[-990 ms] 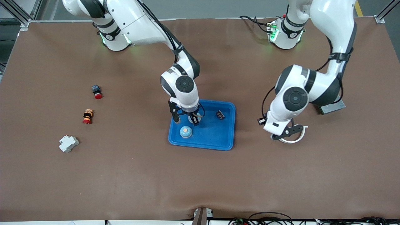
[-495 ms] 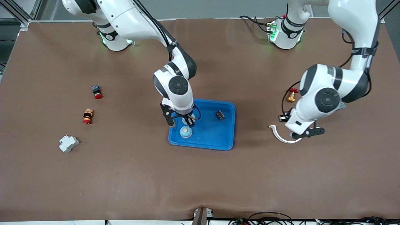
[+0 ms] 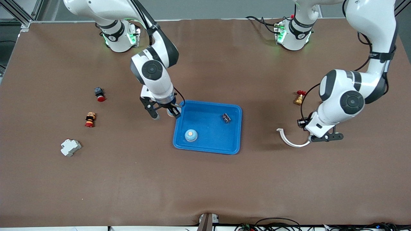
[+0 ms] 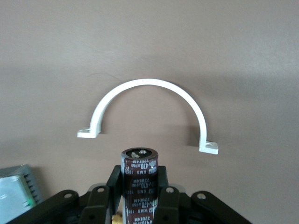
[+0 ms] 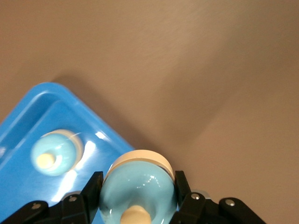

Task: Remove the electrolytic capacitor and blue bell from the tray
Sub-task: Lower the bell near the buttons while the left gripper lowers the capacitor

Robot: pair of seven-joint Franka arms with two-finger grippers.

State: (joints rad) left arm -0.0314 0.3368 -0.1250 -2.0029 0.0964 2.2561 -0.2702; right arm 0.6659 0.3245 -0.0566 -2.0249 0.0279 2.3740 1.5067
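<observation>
Capacitor [image 4: 139, 179] is clamped upright in the left gripper [image 4: 140, 196], over bare table beside a white curved clamp [image 3: 290, 140]. A pale blue bell [image 5: 138, 186] is clamped in the right gripper [image 3: 165, 113], over the blue tray's [image 3: 208, 146] edge. A second bell [image 3: 190, 135] sits inside the tray.

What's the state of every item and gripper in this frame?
right gripper: shut on held bell, over the blue tray edge.
left gripper: shut on capacitor, by the pipe clamp.
tray bell: upright in the tray, free.
black part: lying in the tray.
</observation>
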